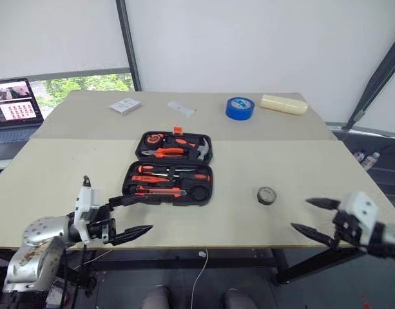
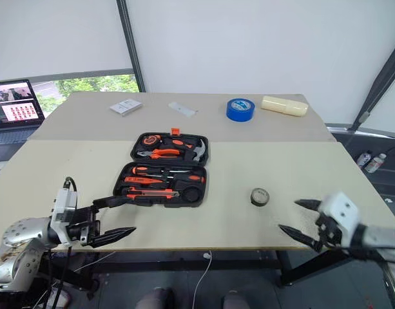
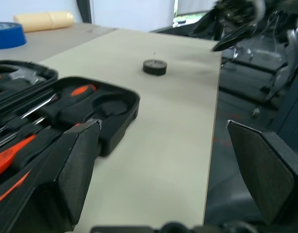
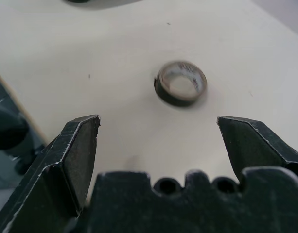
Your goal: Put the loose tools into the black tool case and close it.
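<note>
The black tool case (image 1: 134, 174) lies open at the table's middle. Screwdrivers (image 1: 173, 172) and an orange-black utility knife (image 1: 160, 191) rest in its near half, pliers and a hammer in the far half. The small dark grey tape roll (image 1: 267, 195) lies flat on the table to the right of the case. My left gripper (image 1: 142, 213) hangs open and empty at the front edge, just before the case's near left corner (image 3: 119, 131). My right gripper (image 1: 299, 213) is open and empty at the front right, a little short of the tape roll (image 4: 180, 83).
A big blue tape roll (image 1: 240, 107), a cream block (image 1: 284, 104) and two white cards (image 1: 125, 106) lie along the table's far side. A laptop (image 1: 13, 103) stands off the far left corner. Bare tabletop surrounds the case on both sides.
</note>
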Controlling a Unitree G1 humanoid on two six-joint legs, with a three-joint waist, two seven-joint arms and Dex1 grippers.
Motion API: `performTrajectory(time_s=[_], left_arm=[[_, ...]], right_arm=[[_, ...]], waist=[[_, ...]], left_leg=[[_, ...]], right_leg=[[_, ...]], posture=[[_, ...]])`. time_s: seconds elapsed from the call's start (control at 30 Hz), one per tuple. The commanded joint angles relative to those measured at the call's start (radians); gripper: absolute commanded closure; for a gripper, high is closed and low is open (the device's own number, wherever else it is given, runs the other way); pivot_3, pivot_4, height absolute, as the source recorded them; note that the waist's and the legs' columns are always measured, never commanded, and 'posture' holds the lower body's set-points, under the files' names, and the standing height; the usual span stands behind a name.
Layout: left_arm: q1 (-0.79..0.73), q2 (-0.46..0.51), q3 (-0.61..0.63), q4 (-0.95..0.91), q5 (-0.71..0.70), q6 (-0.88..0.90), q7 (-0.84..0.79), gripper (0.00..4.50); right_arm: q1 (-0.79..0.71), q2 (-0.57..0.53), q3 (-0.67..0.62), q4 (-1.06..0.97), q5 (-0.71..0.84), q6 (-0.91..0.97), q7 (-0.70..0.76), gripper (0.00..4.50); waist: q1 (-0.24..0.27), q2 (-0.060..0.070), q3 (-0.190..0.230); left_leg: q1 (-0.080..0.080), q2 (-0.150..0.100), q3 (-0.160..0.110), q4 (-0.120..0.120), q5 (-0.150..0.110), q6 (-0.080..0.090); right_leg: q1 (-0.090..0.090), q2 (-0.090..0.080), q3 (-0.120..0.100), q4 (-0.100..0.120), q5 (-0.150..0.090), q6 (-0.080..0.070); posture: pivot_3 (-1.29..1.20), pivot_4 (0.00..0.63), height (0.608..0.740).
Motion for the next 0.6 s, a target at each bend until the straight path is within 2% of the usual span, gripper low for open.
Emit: performTrajectory(time_s=[0.03, 0.1, 0.2, 0.4, 0.5, 0.6], left_arm=[[-0.001, -0.014, -0.022, -0.054, -0.004, 0.009, 0.033, 0.05], [0.008, -0.019, -0.036, -0.066, 0.005, 0.004, 0.040, 0.05], [0.018, -0.025, -0.039, -0.082, 0.007, 0.000, 0.056, 0.05], [0.029, -0.022, -0.030, -0.088, 0.012, -0.009, 0.075, 0.05], [0.034, -0.019, -0.024, -0.089, 0.013, -0.012, 0.082, 0.00], [0.038, -0.018, -0.019, -0.090, 0.013, -0.015, 0.085, 0.00]], right_arm=[[-0.136, -0.025, 0.136, 0.033, -0.063, 0.109, 0.026, 0.00], [-0.242, -0.011, 0.215, 0.085, -0.113, 0.136, 0.028, 0.00], [-0.362, 0.000, 0.308, 0.161, -0.172, 0.145, 0.063, 0.00], [-0.469, 0.029, 0.403, 0.234, -0.237, 0.149, 0.105, 0.00], [-0.513, 0.059, 0.436, 0.266, -0.265, 0.148, 0.107, 0.72], [-0.530, 0.073, 0.448, 0.289, -0.283, 0.147, 0.116, 1.84]], waist=[[0.004, -0.002, 0.001], [0.008, -0.002, 0.001], [0.009, -0.002, 0.001], [0.017, -0.002, 0.002], [0.019, -0.002, 0.002], [0.018, -0.002, 0.002]], left_leg=[[-0.001, 0.000, 0.000, 0.000, 0.000, 0.000], [-0.004, 0.000, -0.001, 0.000, 0.003, 0.008], [-0.009, 0.000, -0.001, -0.001, 0.001, 0.009], [-0.009, 0.000, -0.001, -0.001, -0.002, 0.010], [-0.009, 0.000, -0.001, 0.000, -0.002, 0.010], [-0.009, 0.000, -0.001, 0.001, -0.002, 0.010]], right_leg=[[0.000, 0.001, 0.000, 0.000, 0.000, 0.000], [0.000, 0.003, 0.001, 0.000, -0.001, 0.000], [-0.002, 0.004, 0.003, 0.000, 0.001, -0.001], [-0.002, 0.005, 0.002, 0.000, 0.000, 0.002], [-0.002, 0.004, 0.002, 0.000, -0.001, 0.000], [-0.002, 0.004, 0.002, 0.001, -0.003, -0.003]], posture=[[0.00, 0.150, 0.740], [0.00, 0.150, 0.740], [0.00, 0.150, 0.740], [0.00, 0.150, 0.740], [0.00, 0.150, 0.740], [0.00, 0.150, 0.740]])
